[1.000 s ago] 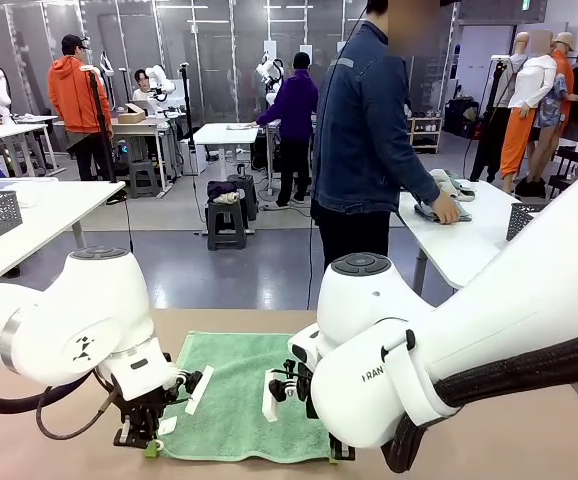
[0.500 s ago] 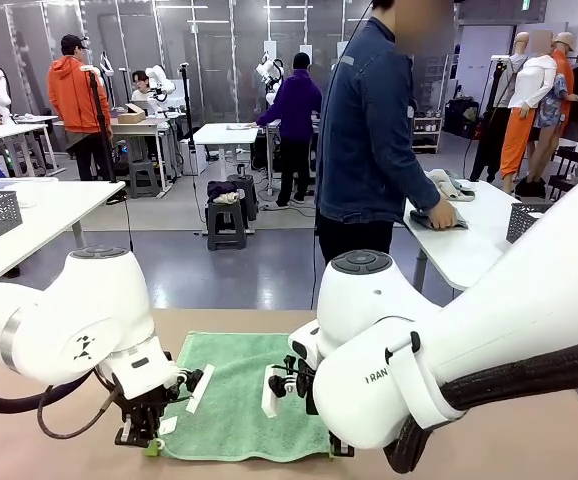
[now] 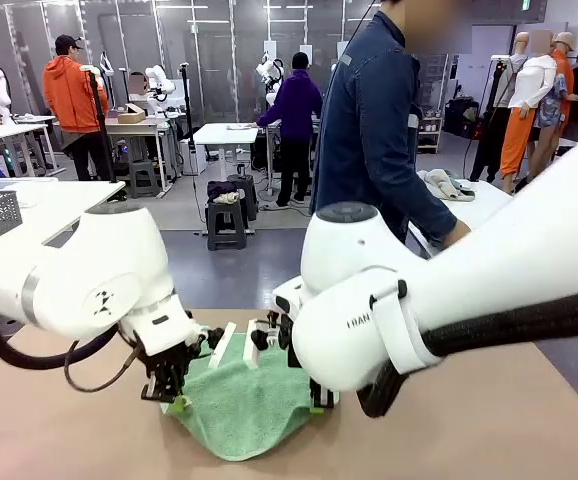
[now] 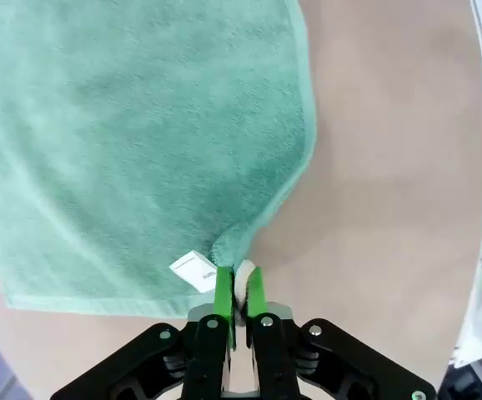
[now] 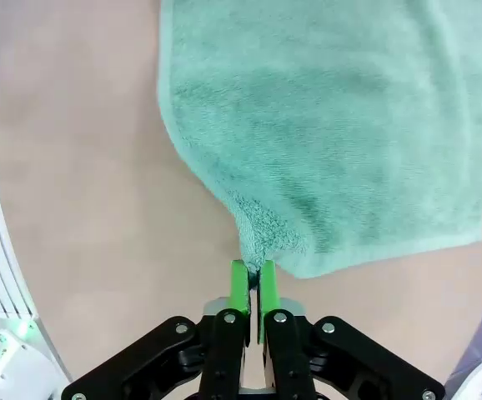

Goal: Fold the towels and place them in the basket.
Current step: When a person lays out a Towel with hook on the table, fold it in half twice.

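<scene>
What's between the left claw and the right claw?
Front view: the mint green towel sags between them, its corners pinched by the left claw and the right claw.

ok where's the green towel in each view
Front view: green towel low centre, sagging between the left gripper and right gripper.
Left wrist view: upper left, corner pinched at bottom centre.
Right wrist view: upper right, corner pinched at bottom centre.
Shared landmark: the tan table beneath it.
</scene>
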